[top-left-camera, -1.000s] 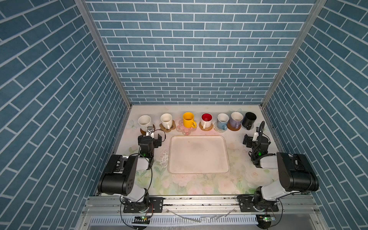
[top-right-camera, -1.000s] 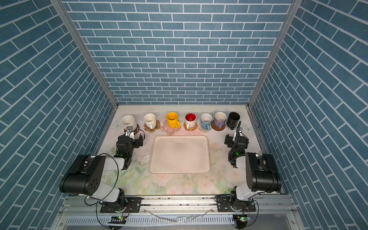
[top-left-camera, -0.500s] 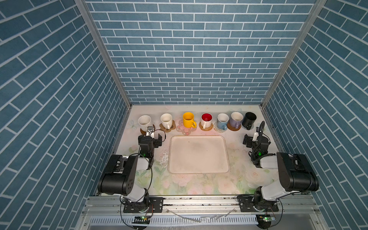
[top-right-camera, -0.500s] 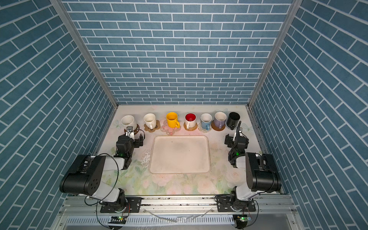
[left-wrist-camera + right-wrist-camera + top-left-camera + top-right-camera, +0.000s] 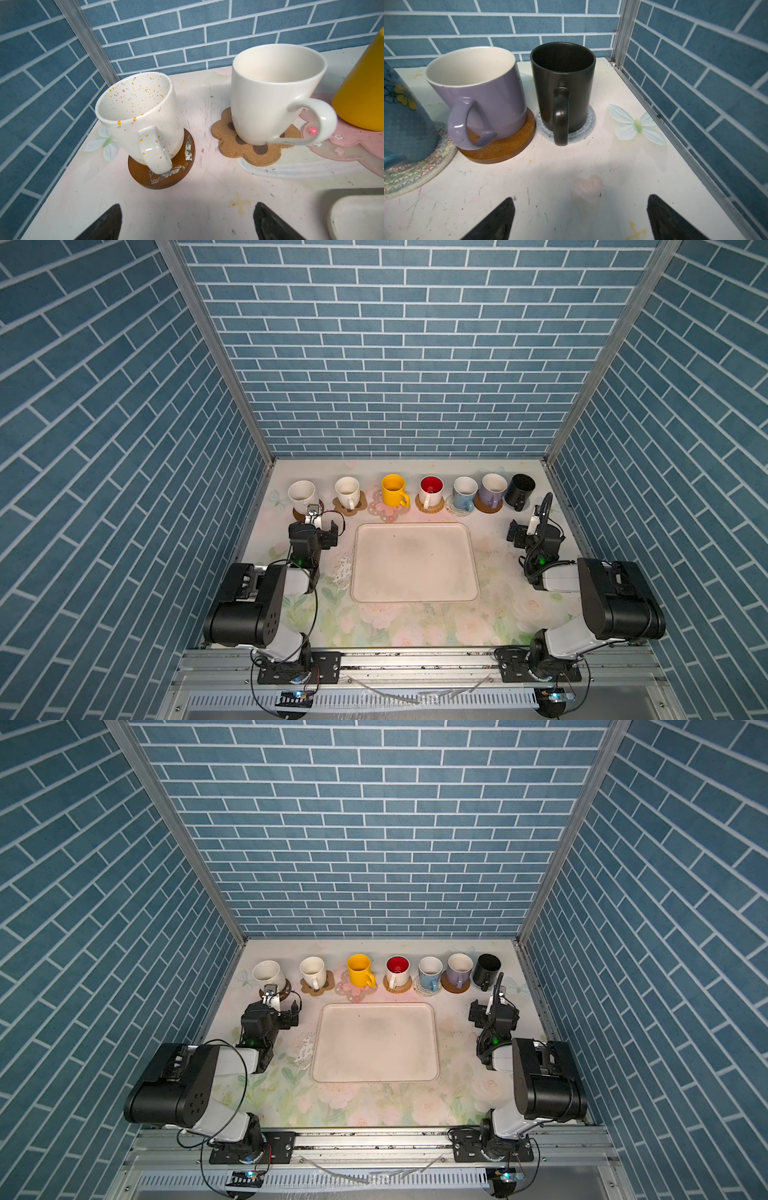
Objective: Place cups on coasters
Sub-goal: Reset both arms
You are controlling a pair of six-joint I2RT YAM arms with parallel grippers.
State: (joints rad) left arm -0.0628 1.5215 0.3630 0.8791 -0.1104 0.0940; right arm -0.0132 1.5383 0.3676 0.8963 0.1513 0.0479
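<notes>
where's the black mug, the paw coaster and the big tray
black mug [image 5: 580, 91]: right wrist view, side wall beside the handle
paw coaster [image 5: 249, 156]: left wrist view, cork front lobe
tray [image 5: 415, 564]: in a top view, bare floor

No writing, brand or number can be read anywhere (the blue cup [image 5: 402, 120] bears only a painted yellow flower, the speckled cup [image 5: 137, 116] only coloured dots).

Setting: lab test booth. Brick-print wall panels [image 5: 399, 344] on aluminium posts [image 5: 217, 348] enclose a flower-print tabletop [image 5: 415, 626]. Left arm [image 5: 249, 605] and right arm [image 5: 615, 605] are bolted to a metal rail [image 5: 415, 662] at the front.
</notes>
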